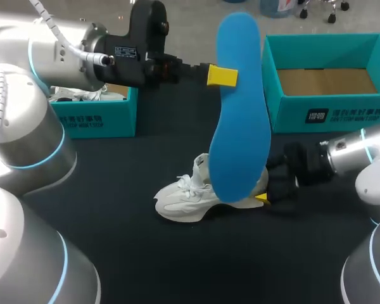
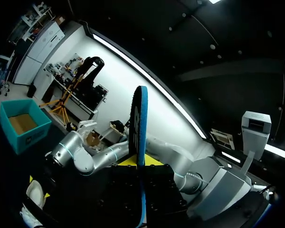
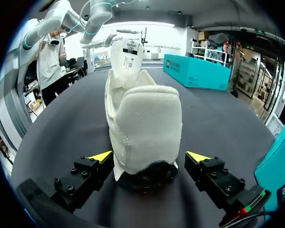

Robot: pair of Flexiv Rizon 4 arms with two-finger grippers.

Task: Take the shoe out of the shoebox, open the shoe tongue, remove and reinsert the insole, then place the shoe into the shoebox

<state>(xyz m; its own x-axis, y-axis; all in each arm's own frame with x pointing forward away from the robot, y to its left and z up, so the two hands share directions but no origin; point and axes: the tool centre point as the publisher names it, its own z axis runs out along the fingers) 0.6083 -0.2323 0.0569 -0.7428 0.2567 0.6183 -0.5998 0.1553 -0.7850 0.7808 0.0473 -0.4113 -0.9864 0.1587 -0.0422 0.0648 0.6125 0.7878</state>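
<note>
2 silver arms (image 1: 19, 139), blue joint rings (image 1: 31, 58)

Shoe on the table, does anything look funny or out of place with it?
Its blue insole is out, held upright in the air by the left tool, above the white shoe. The shoe's heel sits between the open fingers of the right tool. Nothing looks spilled or broken.

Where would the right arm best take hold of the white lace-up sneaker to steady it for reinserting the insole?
Probably at the padded heel of the white lace-up sneaker, from behind: that rounded end faces the right gripper, whose open fingers flank it. This leaves the mouth free for the blue foam insole in the left gripper.
</note>
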